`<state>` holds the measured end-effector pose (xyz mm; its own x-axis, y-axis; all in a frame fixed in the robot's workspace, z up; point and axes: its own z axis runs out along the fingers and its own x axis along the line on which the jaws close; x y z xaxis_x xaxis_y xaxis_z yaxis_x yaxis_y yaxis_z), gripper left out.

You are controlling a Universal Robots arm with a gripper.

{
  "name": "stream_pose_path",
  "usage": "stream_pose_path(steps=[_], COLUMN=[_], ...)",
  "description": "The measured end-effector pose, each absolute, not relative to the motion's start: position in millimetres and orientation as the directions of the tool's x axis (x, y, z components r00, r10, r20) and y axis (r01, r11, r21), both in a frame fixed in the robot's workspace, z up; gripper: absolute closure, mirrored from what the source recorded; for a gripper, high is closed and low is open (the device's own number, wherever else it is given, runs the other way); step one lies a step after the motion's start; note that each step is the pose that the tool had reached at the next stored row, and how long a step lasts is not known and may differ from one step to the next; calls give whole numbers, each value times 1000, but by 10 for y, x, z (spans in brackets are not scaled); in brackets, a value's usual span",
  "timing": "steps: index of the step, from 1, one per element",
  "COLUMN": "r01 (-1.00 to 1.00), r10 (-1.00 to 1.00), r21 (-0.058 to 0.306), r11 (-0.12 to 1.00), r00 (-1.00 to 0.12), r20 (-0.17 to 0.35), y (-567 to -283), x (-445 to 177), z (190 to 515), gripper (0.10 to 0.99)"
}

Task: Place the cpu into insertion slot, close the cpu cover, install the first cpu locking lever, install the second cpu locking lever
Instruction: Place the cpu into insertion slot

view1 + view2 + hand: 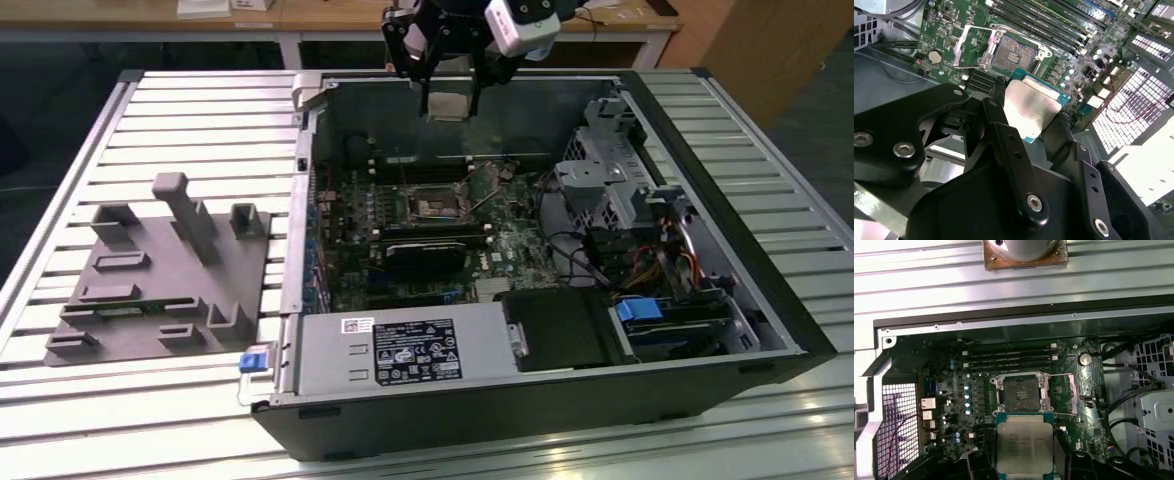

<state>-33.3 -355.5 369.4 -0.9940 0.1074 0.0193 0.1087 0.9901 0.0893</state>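
A grey moulded fixture [160,270] lies on the slatted table [200,110] at the exterior view's left, beside the open computer case [467,420]. The gripper [449,90] hangs above the case's far wall. Its 2 fingers are set wide apart on the cpu [1024,446], which is held clear of the green motherboard [354,215]. In both wrist views the insertion slot [1021,392] lies uncovered, with the cpu cover [960,50] standing open beside it. A drive cage [607,185] sits at the exterior view's right.
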Motion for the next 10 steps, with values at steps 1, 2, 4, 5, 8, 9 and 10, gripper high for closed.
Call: stream_pose_path(steps=[1, 2, 4, 5, 8, 9, 10], r01=[110, 111, 114, 115, 119, 120, 121], r10=[109, 110, 112, 114, 117, 119, 120], r21=[89, 89, 89, 89, 89, 89, 89], r11=[990, 990, 989, 989, 989, 989, 989], r00=[-994, -994, -993, -993, -993, -993, -993], r20=[19, 19, 19, 19, 19, 19, 19], y=[-3555, -3555, -3555, -3555, -3555, -3555, -3555], x=[-333, -333, -333, -333, -333, -333, -333], z=[3694, 3694, 3694, 3694, 3694, 3694, 3694], gripper=[545, 545, 545, 545, 545, 545, 545])
